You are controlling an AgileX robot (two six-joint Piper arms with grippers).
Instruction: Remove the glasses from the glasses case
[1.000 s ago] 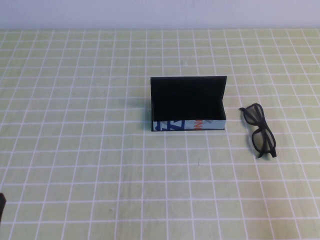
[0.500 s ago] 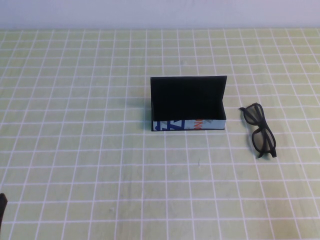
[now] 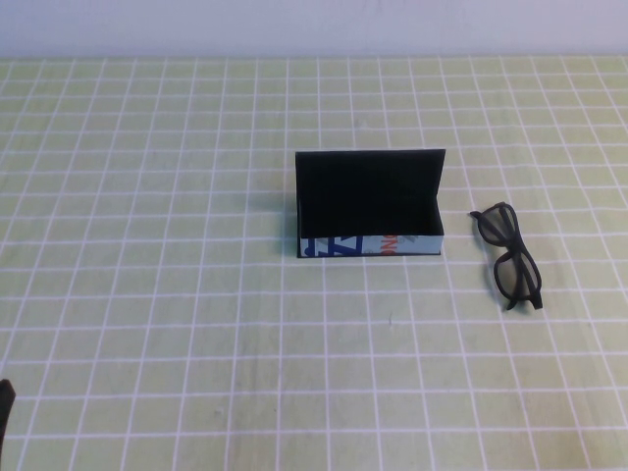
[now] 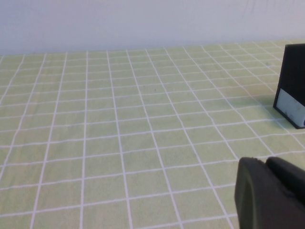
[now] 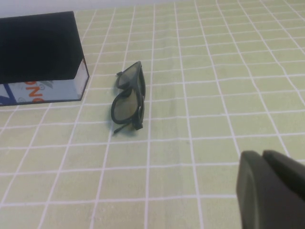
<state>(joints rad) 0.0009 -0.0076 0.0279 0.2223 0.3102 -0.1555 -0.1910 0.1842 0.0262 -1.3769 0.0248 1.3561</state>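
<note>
The glasses case (image 3: 368, 201) stands open in the middle of the table, its black flap lid upright and its white printed strip facing me. Nothing shows inside it. The black glasses (image 3: 511, 275) lie folded on the cloth to the right of the case, apart from it. The right wrist view shows the glasses (image 5: 127, 102) beside the case (image 5: 40, 52). My right gripper (image 5: 262, 155) is shut and empty, well back from the glasses and outside the high view. My left gripper (image 4: 264, 162) is shut and empty, far to the left of the case (image 4: 293, 86), with only its edge (image 3: 4, 402) in the high view.
A green tablecloth with a white grid (image 3: 196, 324) covers the whole table. A pale wall (image 3: 314, 25) runs along the far edge.
</note>
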